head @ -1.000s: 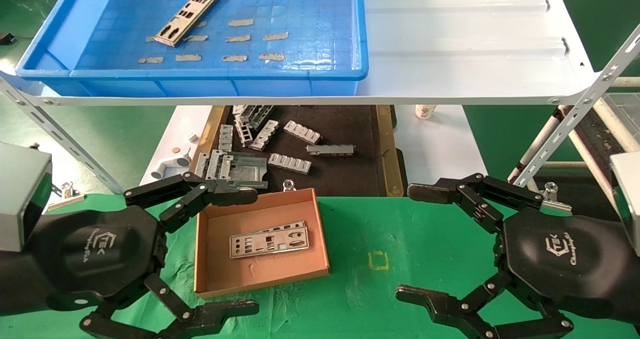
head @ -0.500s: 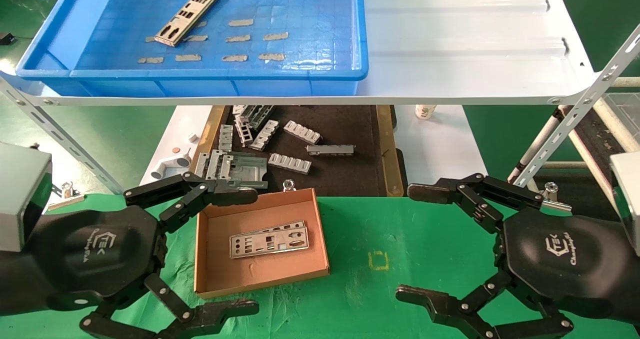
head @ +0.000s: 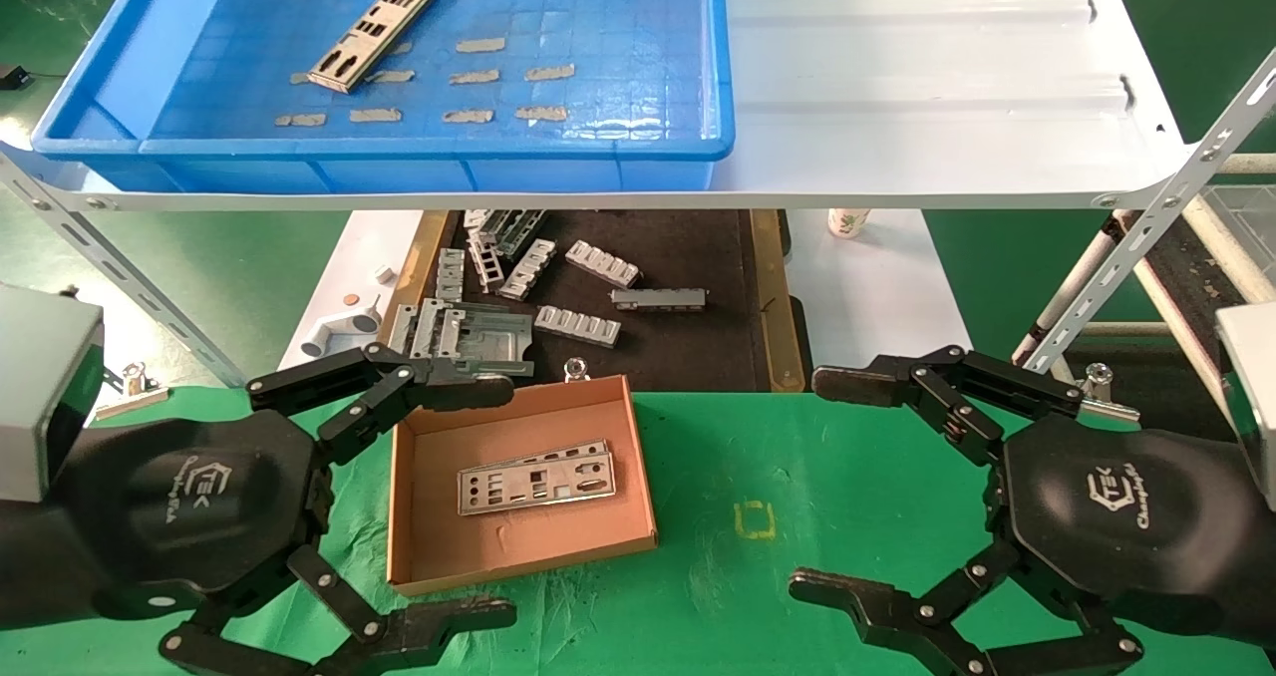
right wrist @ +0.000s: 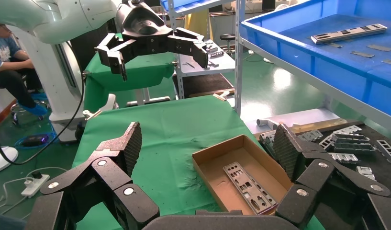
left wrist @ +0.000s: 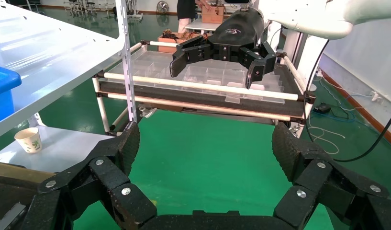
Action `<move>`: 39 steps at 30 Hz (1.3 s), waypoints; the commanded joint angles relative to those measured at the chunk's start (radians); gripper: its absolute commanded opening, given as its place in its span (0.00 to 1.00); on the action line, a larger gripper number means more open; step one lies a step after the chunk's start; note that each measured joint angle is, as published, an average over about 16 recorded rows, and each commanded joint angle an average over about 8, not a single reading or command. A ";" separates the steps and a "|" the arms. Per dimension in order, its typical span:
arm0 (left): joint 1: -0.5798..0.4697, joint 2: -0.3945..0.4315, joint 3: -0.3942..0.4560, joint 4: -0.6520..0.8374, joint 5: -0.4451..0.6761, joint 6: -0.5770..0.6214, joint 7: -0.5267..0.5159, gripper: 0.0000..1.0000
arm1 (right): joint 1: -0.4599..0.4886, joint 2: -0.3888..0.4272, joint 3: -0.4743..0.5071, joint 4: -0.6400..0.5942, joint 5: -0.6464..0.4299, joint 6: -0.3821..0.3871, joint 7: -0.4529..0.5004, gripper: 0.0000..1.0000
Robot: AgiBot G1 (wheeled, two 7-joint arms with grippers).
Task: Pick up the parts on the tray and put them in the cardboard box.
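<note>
Hovering both grippers low over the green mat, nothing held in either.

Head view: my left gripper (head: 399,502) hangs with its fingers spread wide, just left of the cardboard box (head: 424,566), its upper finger reaching over the box's far left corner. Inside the box, silver plates (head: 536,478) lie flat; a second edge shows behind the top one, so I judge two stacked. My right gripper (head: 852,487) is equally wide, well to the right of the box, empty. One plate (head: 372,33) remains in the blue tray (head: 429,148), up on the white shelf (head: 927,108), ahead of and above my left gripper. It lies diagonally on the grid floor among beige tape strips (head: 469,115), which look like placement marks. Below the shelf, ribbed grey brackets (head: 576,325) sit on a dark mat (head: 698,347); not mine to move.

Left wrist view: my left gripper (left wrist: 203,148) faces across open green mat, pads far apart. My right gripper (left wrist: 217,57) shows farther off, open.

Right wrist view: my right gripper (right wrist: 207,148) frames the cardboard box (right wrist: 205,167) and its plates (right wrist: 248,184) between wide pads. The tray (right wrist: 318,52) with the last plate (right wrist: 349,32) sits high and beyond; my left gripper (right wrist: 157,52) hangs open opposite.

Judgement: the left arm is nearer the remaining plate, so the reach falls to it. A thin flat plate will need an edge grip.
</note>
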 commanded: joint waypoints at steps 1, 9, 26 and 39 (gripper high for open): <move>0.000 0.000 0.000 0.000 0.000 0.000 0.000 1.00 | 0.000 0.000 0.000 0.000 0.000 0.000 0.000 1.00; 0.000 0.000 0.000 0.000 0.000 0.000 0.000 1.00 | 0.000 0.000 0.000 0.000 0.000 0.000 0.000 1.00; 0.000 0.000 0.000 0.000 0.000 0.000 0.000 1.00 | 0.000 0.000 0.000 0.000 0.000 0.000 0.000 1.00; 0.000 0.000 0.000 0.000 0.000 0.000 0.000 1.00 | 0.000 0.000 0.000 0.000 0.000 0.000 0.000 1.00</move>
